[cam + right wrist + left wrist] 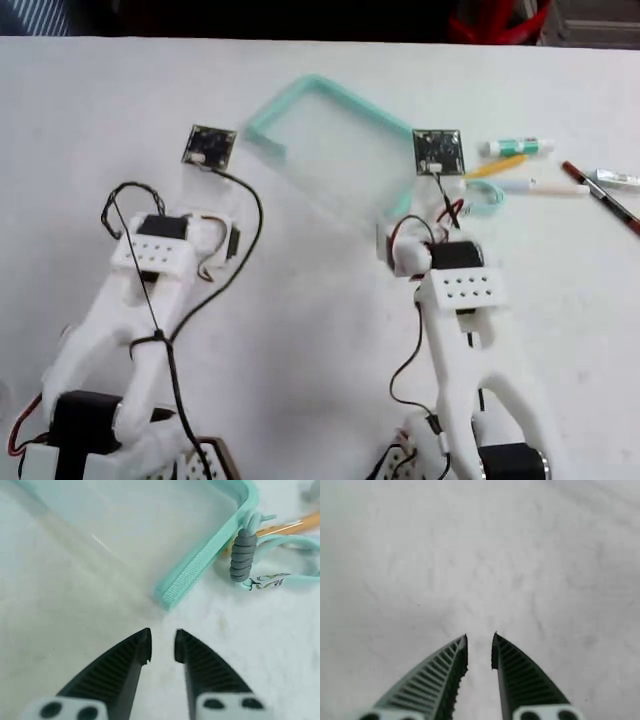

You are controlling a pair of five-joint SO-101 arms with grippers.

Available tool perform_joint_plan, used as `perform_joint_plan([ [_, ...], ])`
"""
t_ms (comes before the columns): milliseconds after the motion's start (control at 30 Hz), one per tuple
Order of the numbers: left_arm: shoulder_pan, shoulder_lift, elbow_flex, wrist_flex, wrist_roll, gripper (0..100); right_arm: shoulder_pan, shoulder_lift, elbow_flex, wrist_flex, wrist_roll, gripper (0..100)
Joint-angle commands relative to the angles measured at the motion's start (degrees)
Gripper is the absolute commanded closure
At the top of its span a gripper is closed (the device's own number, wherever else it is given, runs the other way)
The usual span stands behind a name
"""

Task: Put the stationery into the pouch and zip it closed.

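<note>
1. High view.
   - The clear, teal-edged pouch (330, 155) lies flat at mid-table, turned diagonally.
   - The stationery lies loose outside the pouch, on the side of the right arm (460, 290). It comprises a glue stick (518, 147), a yellow pencil (495, 167), a white pen, a red pen and a silvery tube.
   - The long axes of these items run roughly across the table; the red pen slants.
   - The left arm (150, 260) stands well apart from them, with the pouch in between.

2. Left wrist view.
   - The left gripper (480, 641) hangs over the bare white table (480, 555).
   - Its jaws stand a narrow gap apart, with nothing between them.

3. Right wrist view.
   - The right gripper (161, 642) is empty, its jaws likewise a narrow gap apart.
   - A teal corner of the pouch lies just ahead of the tips, not touching them.
   - Beside that corner hang a grey ribbed toggle (243, 555), probably the zip pull, and a teal cord (287, 577). The pencil lies just beyond them.

4. Assessment.
   - The right arm is the nearer to the stationery, so the first pick should fall to it.
   - Its jaws would need to widen, then close across an item's long axis.
   - Whether the pouch mouth is open cannot be determined.
</note>
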Motion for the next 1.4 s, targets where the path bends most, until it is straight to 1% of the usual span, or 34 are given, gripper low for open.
perform_joint_plan([
  [0, -0.5, -0.2, -3.0, -1.2, 0.3, 90, 0.2, -0.6, 0.4, -2.1, 0.0, 84.0],
  [100, -0.5, -0.2, -3.0, -1.2, 0.3, 90, 0.3, -0.7, 0.4, -2.0, 0.1, 99.8],
  [267, -0.5, -0.2, -2.9, -1.2, 0.3, 90, 0.7, -0.7, 0.4, -2.1, -0.4, 81.8],
  [333, -0.5, -0.2, -2.9, -1.2, 0.3, 90, 0.7, -0.5, 0.4, -2.1, -0.4, 76.8],
  [400, -0.5, -0.2, -2.9, -1.2, 0.3, 90, 0.7, -0.3, 0.4, -2.1, -0.4, 74.4],
  [867, -0.4, -0.5, -3.0, -1.2, 0.3, 90, 0.7, -0.7, -0.8, -1.8, 0.1, 74.3],
  [1000, -0.4, -0.6, -3.1, -1.2, 0.3, 90, 0.7, -0.1, -7.5, 4.2, 4.0, 74.3],
  [1200, -0.5, -0.3, -2.6, -1.2, 0.3, 90, 1.5, 1.5, -18.6, 9.4, 2.6, 74.2],
  [1367, -0.5, -0.2, -2.6, -1.2, 0.3, 90, 3.9, 13.9, -28.1, 9.7, -2.1, 74.1],
])
